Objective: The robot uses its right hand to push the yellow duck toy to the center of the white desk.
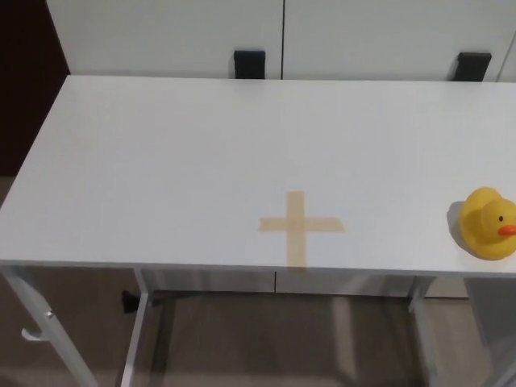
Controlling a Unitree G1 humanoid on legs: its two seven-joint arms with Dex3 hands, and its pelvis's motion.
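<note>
White desk [161, 161]: smooth, bare, backed by pale wall panels; a tan tape cross [300, 226] near the front edge. Yellow duck toy [488, 223] sits at the right edge, well apart from the cross. We judge it light, hollow, rounded, prone to tipping; push low on its right flank. Neither hand shows.

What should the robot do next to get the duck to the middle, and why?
Probably bring the right robot hand in beyond the yellow duck: it sits at the desk's right edge, right of the tape cross, and no robot hand shows.
</note>
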